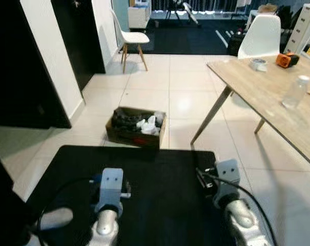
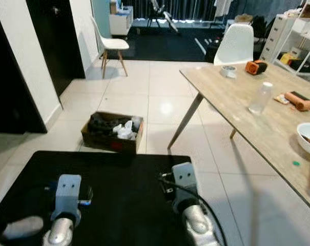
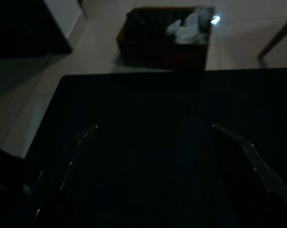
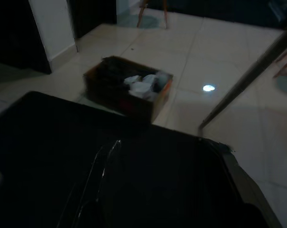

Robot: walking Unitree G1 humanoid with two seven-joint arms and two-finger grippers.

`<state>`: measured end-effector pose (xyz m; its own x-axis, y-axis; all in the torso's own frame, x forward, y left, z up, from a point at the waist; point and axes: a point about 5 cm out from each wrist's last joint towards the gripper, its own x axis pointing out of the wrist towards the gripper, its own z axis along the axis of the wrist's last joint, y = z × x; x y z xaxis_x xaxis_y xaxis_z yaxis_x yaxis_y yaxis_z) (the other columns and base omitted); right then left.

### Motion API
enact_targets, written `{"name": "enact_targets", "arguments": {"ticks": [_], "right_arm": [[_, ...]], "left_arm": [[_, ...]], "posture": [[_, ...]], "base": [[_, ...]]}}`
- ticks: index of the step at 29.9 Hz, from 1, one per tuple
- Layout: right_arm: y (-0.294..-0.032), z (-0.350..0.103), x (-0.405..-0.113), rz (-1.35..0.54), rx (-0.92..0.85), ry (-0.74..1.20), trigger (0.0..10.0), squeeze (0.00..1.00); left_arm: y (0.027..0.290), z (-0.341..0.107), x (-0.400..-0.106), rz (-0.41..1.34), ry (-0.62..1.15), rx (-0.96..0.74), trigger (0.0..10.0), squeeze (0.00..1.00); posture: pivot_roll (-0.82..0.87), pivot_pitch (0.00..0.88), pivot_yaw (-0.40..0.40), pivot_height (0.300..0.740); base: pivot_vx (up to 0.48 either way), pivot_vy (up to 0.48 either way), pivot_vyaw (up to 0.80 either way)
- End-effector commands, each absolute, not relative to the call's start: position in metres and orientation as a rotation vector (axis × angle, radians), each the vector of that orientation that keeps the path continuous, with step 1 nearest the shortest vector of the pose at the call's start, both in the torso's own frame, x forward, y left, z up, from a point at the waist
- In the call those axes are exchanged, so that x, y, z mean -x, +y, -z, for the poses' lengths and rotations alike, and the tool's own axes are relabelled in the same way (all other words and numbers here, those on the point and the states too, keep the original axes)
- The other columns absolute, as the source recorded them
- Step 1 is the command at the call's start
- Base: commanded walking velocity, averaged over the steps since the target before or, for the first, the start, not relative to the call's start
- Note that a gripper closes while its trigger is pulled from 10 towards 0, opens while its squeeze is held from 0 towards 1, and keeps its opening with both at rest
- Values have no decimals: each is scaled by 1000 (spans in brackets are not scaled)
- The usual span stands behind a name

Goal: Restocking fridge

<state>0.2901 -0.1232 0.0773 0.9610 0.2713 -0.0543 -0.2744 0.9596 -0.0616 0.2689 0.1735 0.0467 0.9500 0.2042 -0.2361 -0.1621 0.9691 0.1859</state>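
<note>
Left eye view: cardboard box (image 1: pixel 136 126) sits on the white tiled floor (image 1: pixel 160 87), holding dark items and white crumpled bags; it lies just beyond the far edge of a black flat surface (image 1: pixel 155 195) that spans the foreground. Both silver arms reach out low over that black surface, left arm (image 1: pixel 107 205) on the left, right arm (image 1: pixel 231 205) on the right, each ending in a grey wrist block. Left gripper (image 3: pixel 148 156) and right gripper (image 4: pixel 162 185) appear in the wrist views as dim finger outlines over the black surface, too dark; cannot tell whether the jaws are open or closed, nothing seen held. Right wrist view shows the box ahead, past the black edge, with a bright light spot on the floor beside it. Wooden table (image 2: pixel 257 113) stands to the right of the box, well apart, carrying a clear plastic bottle (image 2: pixel 260 97), an orange tool (image 2: pixel 255 66), a tape roll (image 2: pixel 228 71) and a white bowl (image 2: pixel 309 137). White chair (image 2: pixel 235 43) stands behind the table; another white chair (image 1: pixel 130 38) stands near the dark doorway (image 1: pixel 75 36) at the far left.
</note>
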Motion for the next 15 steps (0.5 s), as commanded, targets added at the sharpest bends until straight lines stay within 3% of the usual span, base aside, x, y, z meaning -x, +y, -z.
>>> {"name": "enact_targets", "arguments": {"ticks": [1,2,15], "right_arm": [[-132,-75,-289,-247,61,63,10000,0],[-132,-75,-289,-247,61,63,10000,0],[-135,-75,-290,-229,47,72,10000,0]], "left_arm": [[171,-42,-266,-183,286,-152,10000,86],[171,-42,-266,-183,286,-152,10000,86],[171,-41,-266,-182,298,-151,10000,59]], "posture": [[-88,111,16,710],[-88,111,16,710],[-88,114,18,710]], "base": [[315,0,0],[315,0,0],[286,0,-800]]}}
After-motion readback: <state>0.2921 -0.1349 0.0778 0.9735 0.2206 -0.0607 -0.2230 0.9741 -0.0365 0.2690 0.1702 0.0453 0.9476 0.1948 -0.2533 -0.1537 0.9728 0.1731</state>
